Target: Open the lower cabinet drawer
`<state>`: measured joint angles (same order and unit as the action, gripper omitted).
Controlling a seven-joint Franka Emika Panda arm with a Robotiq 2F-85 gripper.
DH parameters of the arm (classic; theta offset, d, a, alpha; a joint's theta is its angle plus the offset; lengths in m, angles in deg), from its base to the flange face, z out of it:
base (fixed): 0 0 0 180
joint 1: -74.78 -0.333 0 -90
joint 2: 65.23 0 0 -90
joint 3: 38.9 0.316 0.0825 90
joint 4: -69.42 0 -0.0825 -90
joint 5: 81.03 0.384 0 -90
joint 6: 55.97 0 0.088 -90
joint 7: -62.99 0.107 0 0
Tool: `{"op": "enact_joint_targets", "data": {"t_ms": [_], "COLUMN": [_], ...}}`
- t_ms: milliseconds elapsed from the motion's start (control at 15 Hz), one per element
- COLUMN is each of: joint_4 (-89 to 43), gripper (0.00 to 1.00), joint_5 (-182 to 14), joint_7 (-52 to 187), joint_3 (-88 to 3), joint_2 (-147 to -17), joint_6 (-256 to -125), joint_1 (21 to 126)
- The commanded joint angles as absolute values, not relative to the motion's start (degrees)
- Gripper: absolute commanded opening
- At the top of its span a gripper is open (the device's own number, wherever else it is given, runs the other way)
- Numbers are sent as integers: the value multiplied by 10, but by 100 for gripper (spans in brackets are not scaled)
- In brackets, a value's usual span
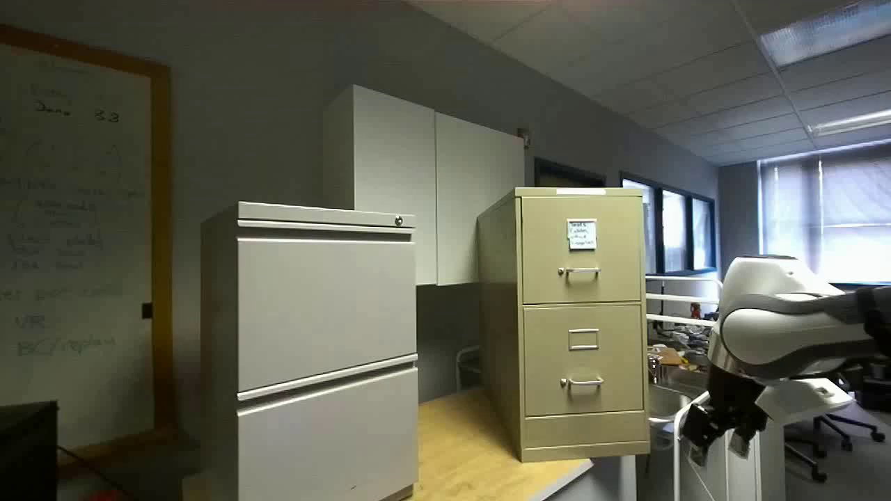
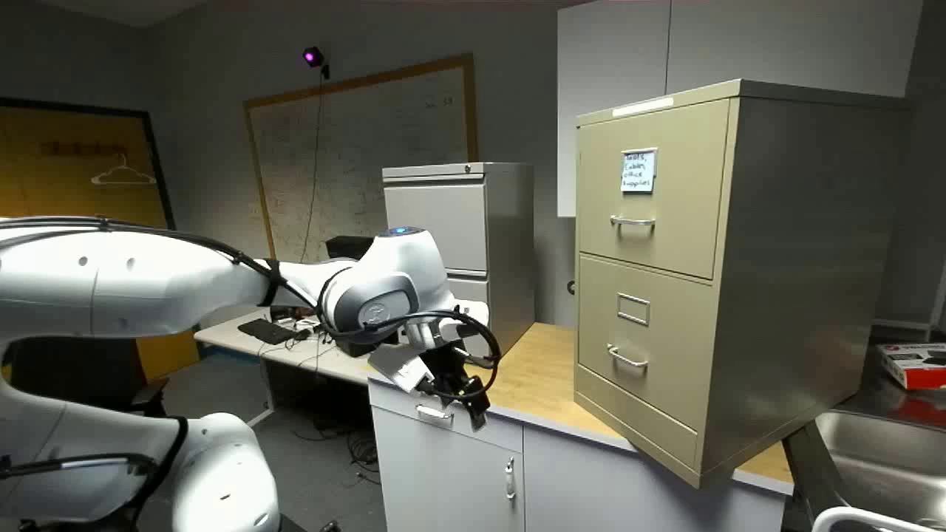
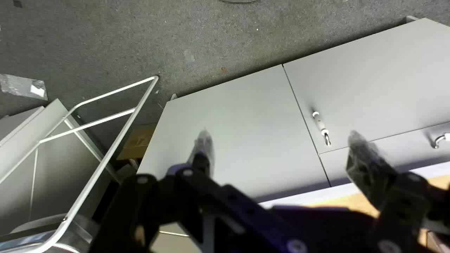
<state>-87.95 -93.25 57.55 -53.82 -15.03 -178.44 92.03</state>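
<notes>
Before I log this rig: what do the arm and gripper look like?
Arm: white, rounded links, black bands, a grey cap with a round emblem too small to read, blue light on top. Black cables run along it, looping by the gripper, which is black with two fingers, greyish at the ends.

2-drawer grey cab. (image 1: 324, 313) on wood counter (image 2: 543, 369) — plus whiteboard (image 1: 76, 271), 2-door wall cupboard (image 1: 418, 195), red/wht box (image 2: 915, 366) by sink (image 2: 876, 458).

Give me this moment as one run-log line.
gripper: open, nothing between fingers | lower tan drawer: shut | lower handle: not touched | upper tan drawer: shut | opening: not yet done
</notes>
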Motion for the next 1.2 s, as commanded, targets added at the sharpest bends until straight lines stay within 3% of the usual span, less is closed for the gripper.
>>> {"op": "enact_joint_targets", "data": {"t_ms": [0, 1133], "joint_4": [-878, -850], "gripper": [100, 100], "joint_5": [-930, -921], "joint_7": [573, 626], "joint_3": [-536, -517], "joint_2": [-151, -191], "joint_6": [-1783, -1806], "joint_1": [923, 925]}}
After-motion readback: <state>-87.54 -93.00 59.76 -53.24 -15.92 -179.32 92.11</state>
